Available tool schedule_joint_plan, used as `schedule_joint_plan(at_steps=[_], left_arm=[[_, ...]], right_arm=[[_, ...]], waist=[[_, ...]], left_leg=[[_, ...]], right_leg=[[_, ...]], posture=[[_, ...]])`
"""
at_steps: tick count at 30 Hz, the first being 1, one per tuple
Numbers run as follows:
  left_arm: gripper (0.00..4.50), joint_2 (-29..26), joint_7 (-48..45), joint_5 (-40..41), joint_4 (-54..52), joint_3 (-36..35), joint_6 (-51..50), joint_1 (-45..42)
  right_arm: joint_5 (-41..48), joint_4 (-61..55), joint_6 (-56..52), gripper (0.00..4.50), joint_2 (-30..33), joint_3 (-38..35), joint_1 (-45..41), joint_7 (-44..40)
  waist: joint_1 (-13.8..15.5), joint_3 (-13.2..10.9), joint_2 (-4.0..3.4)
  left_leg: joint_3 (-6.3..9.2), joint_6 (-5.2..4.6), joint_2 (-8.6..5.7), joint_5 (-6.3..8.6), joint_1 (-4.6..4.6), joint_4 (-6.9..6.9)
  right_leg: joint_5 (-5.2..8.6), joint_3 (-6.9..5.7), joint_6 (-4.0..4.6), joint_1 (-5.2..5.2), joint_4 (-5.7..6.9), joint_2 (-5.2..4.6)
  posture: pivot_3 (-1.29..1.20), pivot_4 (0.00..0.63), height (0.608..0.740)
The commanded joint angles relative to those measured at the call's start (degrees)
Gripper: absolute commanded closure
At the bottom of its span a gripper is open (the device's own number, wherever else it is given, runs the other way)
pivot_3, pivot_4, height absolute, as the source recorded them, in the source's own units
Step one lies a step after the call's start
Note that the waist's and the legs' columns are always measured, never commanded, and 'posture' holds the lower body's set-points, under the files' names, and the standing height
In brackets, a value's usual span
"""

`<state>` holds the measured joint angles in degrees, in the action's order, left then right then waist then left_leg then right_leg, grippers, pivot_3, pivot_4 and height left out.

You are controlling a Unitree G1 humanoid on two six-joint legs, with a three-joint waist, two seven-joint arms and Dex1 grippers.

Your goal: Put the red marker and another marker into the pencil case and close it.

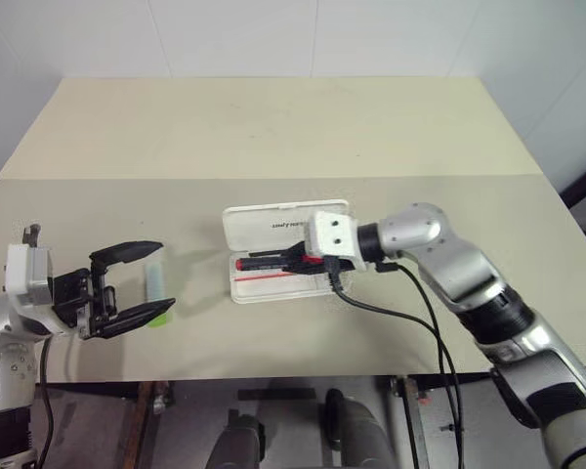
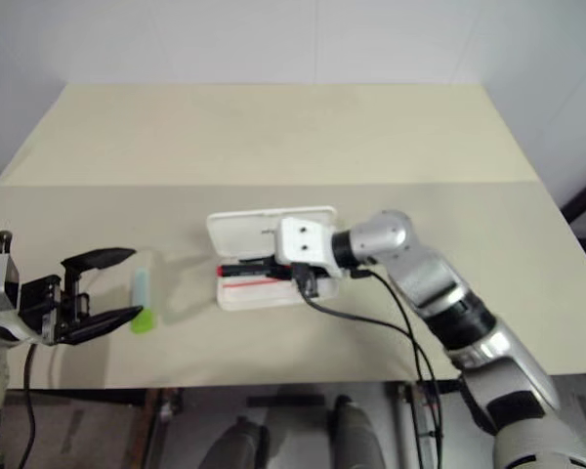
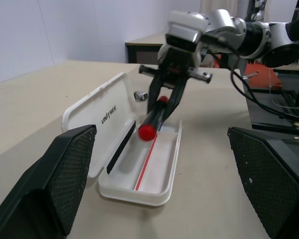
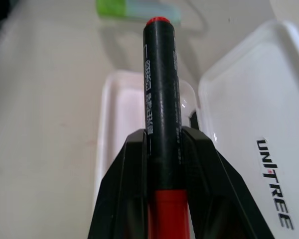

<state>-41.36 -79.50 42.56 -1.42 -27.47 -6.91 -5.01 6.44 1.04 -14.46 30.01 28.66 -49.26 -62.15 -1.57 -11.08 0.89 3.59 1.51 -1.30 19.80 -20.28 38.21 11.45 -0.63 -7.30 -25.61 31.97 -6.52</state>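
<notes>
The pencil case lies open at the middle of the table, its white lid leaning back and the shallow tray towards me. Just above the tray hangs the red marker, lengthwise along the case. My right gripper is shut on it, and its fingers clamp the black part of the marker. The other marker, a light-green highlighter, lies on the table left of the case. My left gripper stands open above the table at the left, with nothing between its fingers.
A small silver clip-like object sits on the table to the right of the case. A black cable hangs from my right wrist over the table's front edge. A seam divides the near tabletop from the far one.
</notes>
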Motion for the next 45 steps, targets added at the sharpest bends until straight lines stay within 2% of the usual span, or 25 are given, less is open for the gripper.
schedule_joint_plan(at_steps=[1, 8, 17, 19, 20, 28, 38, 45], left_arm=[[0.0, -0.8, 0.04, 0.92, -0.99, -1.71, 0.57, 0.61], [0.0, -0.77, 0.78, 0.99, -1.77, -1.74, 0.37, 0.75], [0.0, -1.11, 1.4, 0.96, -2.35, -1.76, 0.18, 0.45], [0.0, -1.06, 1.55, 1.03, -2.61, -1.67, 0.09, 0.4], [0.0, -1.07, 1.56, 1.09, -2.71, -1.7, 0.05, 0.45], [0.0, -0.51, 2.58, 1.32, -4.58, -1.09, -0.54, 0.66], [0.0, 1.35, 5.52, 1.8, -9.14, -0.05, -1.38, 2.08], [0.0, 4.14, 11.37, 2.1, -15.56, -1.4, -0.78, 5.27]], right_arm=[[-3.2, 3.91, 4.27, 3.89, -3.33, -0.09, -3.06, 0.49], [-8.66, 12.84, 11.26, 3.89, -7.17, 0.17, -5.22, -0.35], [-11.68, 17.98, 14.39, 3.89, -8.31, -0.57, -5.75, -1.66], [-12.0, 18.17, 14.44, 3.16, -8.39, -0.79, -5.67, -1.91], [-12.08, 18.06, 14.3, 2.95, -8.45, -0.91, -5.62, -2.04], [-10.68, 11.5, 10.4, 0.09, -7.31, -2.3, -3.55, -4.44], [-2.43, -7.74, -3.09, 0.04, -2.61, -5.46, 3.43, -9.27], [10.76, -19.96, -16.62, 0.04, 2.12, -15.34, 8.06, -8.76]], waist=[[-0.03, 0.0, 0.0], [-0.11, 0.0, 0.0], [-0.19, 0.0, -0.01], [-0.19, 0.0, -0.01], [-0.2, 0.0, -0.01], [-0.19, 0.0, -0.01], [0.01, 0.0, 0.0], [0.06, 0.0, 0.01]], left_leg=[[0.0, 0.01, 0.0, 0.0, -0.01, 0.0], [-0.01, 0.07, 0.01, 0.01, -0.01, -0.02], [-0.02, 0.09, 0.01, 0.0, 0.0, 0.0], [-0.02, 0.09, 0.01, 0.0, 0.0, 0.0], [-0.03, 0.09, 0.01, 0.0, 0.0, 0.0], [-0.02, 0.11, 0.02, 0.0, 0.0, 0.0], [-0.02, 0.11, 0.02, 0.01, -0.01, 0.03], [-0.01, 0.1, 0.03, 0.02, -0.01, 0.08]], right_leg=[[0.0, 0.0, 0.0, -0.03, 0.01, 0.0], [0.01, 0.01, 0.03, -0.07, 0.04, 0.01], [0.02, 0.01, 0.04, -0.09, 0.09, 0.01], [0.02, 0.01, 0.04, -0.09, 0.1, 0.01], [0.02, 0.01, 0.04, -0.09, 0.11, 0.01], [0.02, 0.01, 0.05, -0.1, 0.11, 0.01], [0.02, 0.01, 0.05, -0.09, 0.13, 0.01], [0.02, 0.04, 0.05, -0.08, 0.16, 0.0]], posture=[[0.0, 0.15, 0.74], [0.0, 0.15, 0.74], [0.0, 0.15, 0.74], [0.0, 0.15, 0.74], [0.0, 0.15, 0.74], [0.0, 0.15, 0.74], [0.0, 0.15, 0.74], [0.0, 0.15, 0.74]])
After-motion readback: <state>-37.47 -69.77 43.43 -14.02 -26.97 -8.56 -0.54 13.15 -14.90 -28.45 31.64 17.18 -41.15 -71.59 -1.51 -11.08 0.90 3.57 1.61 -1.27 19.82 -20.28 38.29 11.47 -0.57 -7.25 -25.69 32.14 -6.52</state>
